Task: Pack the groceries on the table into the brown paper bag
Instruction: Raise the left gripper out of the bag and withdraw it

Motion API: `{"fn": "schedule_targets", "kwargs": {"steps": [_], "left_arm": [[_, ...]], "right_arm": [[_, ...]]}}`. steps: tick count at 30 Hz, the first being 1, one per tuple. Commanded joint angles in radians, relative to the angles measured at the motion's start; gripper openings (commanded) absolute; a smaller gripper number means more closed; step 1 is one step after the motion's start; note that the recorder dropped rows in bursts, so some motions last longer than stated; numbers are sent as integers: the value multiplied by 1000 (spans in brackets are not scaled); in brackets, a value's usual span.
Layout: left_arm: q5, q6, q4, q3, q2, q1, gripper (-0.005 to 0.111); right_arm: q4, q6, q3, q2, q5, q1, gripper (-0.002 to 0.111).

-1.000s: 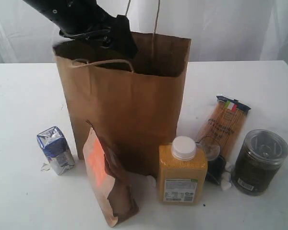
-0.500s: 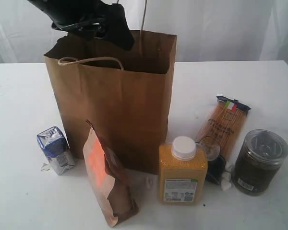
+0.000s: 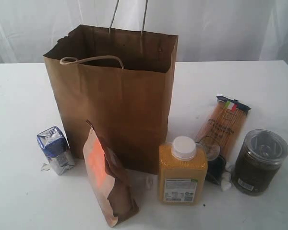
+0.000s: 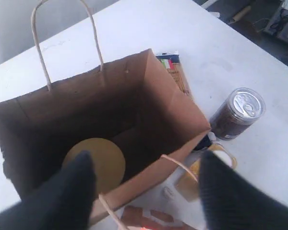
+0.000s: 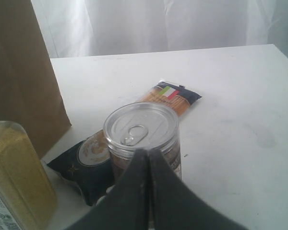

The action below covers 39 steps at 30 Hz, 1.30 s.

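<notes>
The brown paper bag [image 3: 120, 96] stands upright on the white table [image 3: 19, 96]. In the left wrist view I look down into the bag [image 4: 149, 86], where the nut jar's tan lid [image 4: 103, 160] rests on the bottom. My left gripper [image 4: 145, 155] hangs open above the bag's near rim, holding nothing. The carton [image 3: 55, 149], pouch [image 3: 108, 177], yellow bottle [image 3: 182, 170], spaghetti packet [image 3: 223, 124] and dark jar [image 3: 259, 160] sit around the bag. My right gripper [image 5: 146, 155] is shut and empty, just short of the dark jar [image 5: 141, 127].
A few small white bits [image 3: 225, 182] lie between the bottle and the dark jar. The spaghetti packet's dark end [image 5: 86, 163] points away from the jar. White curtains hang behind the table. Neither arm shows in the exterior view.
The left arm that hung over the bag's mouth has drawn up out of the exterior view. The bag slid a little to the left early on.
</notes>
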Motion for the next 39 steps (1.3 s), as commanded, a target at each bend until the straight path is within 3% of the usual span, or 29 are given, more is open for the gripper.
{"fn": "schedule_targets", "kwargs": {"steps": [1, 2, 8, 13, 20, 25, 27, 35, 39], "left_arm": [[107, -10, -50, -6, -58, -2, 13], [119, -10, -57, -6, -64, -2, 2], [197, -5, -57, -6, -76, -2, 1], [265, -4, 88, -6, -98, -2, 1], [236, -6, 140, -6, -206, -2, 1], [164, -8, 203, 82, -316, -2, 1], [122, -15, 207, 188, -379, -2, 1], [-98, -171, 219, 805, -794, -2, 1], [-159, -251, 234, 1009, -1021, -2, 1]], "right_arm": [[-5, -7, 4, -6, 1, 1, 0], [-5, -7, 4, -6, 1, 1, 0], [-5, -7, 4, -6, 1, 1, 0], [-5, -7, 4, -6, 1, 1, 0], [-5, -7, 4, -6, 1, 1, 0], [-5, -4, 4, -6, 1, 1, 0], [-5, 4, 4, -6, 1, 1, 0], [-2, 9, 4, -6, -30, 1, 0], [256, 12, 4, -6, -219, 1, 0]]}}
